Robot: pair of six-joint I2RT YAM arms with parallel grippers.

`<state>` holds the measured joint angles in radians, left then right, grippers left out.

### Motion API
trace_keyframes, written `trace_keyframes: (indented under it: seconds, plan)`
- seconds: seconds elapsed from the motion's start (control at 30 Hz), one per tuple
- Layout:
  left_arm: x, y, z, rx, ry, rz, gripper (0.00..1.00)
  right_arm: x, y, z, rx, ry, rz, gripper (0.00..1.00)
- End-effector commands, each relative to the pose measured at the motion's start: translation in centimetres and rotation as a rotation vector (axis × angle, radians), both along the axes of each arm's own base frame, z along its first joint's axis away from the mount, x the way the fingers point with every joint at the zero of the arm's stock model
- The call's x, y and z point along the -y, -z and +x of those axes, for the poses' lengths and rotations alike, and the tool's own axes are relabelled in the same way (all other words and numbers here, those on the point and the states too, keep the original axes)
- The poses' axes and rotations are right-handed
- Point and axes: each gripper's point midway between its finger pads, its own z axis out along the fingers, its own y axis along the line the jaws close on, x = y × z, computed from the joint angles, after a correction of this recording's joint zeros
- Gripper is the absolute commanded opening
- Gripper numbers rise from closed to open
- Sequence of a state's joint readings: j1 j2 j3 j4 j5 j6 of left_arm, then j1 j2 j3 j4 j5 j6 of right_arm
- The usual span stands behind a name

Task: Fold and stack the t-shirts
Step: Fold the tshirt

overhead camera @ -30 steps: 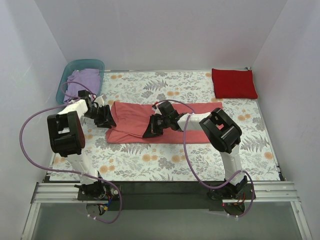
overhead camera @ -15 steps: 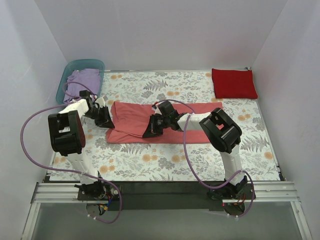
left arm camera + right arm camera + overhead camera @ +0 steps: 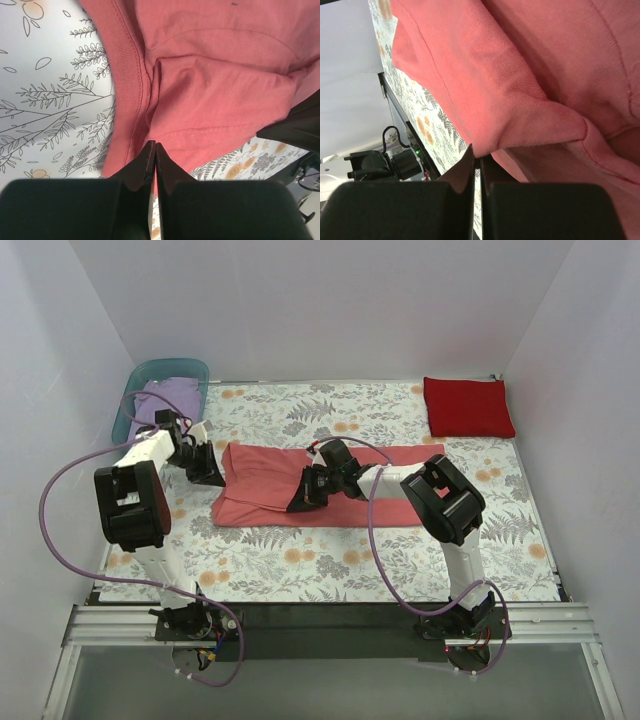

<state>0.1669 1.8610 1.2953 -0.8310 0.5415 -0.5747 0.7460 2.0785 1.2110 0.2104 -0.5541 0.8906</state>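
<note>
While the salmon-pink t-shirt [image 3: 262,478] is lying as a long band across the middle of the bench [image 3: 330,618], on the white floral cloth [image 3: 320,565], it is being held at one place. Its left end is lying under the left hand [image 3: 154,146], whose fingers are pressed together with no cloth between them, just above the ribbed band [image 3: 129,70]. A raised fold nearer the middle of the shirt is being pinched by the right hand [image 3: 478,156], whose fingers are also pressed together, with cloth between the tips.

The cloth is being judged as light, thin and very soft: it is being pulled into wrinkles around the right hand, and no shape is being kept by it alone. It is probably not slippery, because the knit surface is looking a little rough, but a thin pinch could be lost under a quick pull. It is not fragile. A hold at a hem, a seam or a corner is being considered the best, since the cloth is doubled and thicker there. Both ends of one edge should be taken together, so that the fold is not sagging in the middle.

The deep red t-shirt [image 3: 468,407] is lying folded at the far right corner, well apart. The lavender t-shirt [image 3: 165,400] is lying crumpled in the teal tub [image 3: 172,363] at the far left.
</note>
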Motion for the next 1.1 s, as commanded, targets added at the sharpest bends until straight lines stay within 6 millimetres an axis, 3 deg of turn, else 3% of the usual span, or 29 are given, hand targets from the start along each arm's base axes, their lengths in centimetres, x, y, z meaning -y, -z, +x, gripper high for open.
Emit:
trace_keyframes:
  seconds: [0.0,0.13,0.27,0.47,0.73,0.87,1.07]
  plan:
    - [0.6,-1.7,1.3,0.055,0.034,-0.018,0.00,-0.8,-3.8,1.6,0.085,-0.011,0.084,0.01]
    - [1.2,-2.0,2.5,0.049,0.046,-0.024,0.00,-0.4,-4.5,2.7,0.105,-0.001,0.097,0.01]
    - [0.8,-1.8,2.4,0.035,0.040,0.002,0.26,-0.4,-4.4,3.0,0.103,0.000,0.103,0.01]
    - [0.5,-0.9,0.0,-0.018,0.051,0.033,0.36,-0.4,-4.3,3.5,0.091,0.014,0.112,0.01]
    - [0.9,-0.4,-2.2,-0.050,0.059,0.020,0.37,-0.2,-4.2,3.3,0.087,0.015,0.111,0.01]
    - [1.0,-0.6,-2.0,-0.042,0.052,0.018,0.36,-0.1,-3.9,3.3,0.081,0.017,0.106,0.01]
    - [0.9,-2.6,-0.9,0.005,0.046,0.026,0.36,0.0,-3.7,3.1,0.078,0.016,0.105,0.01]
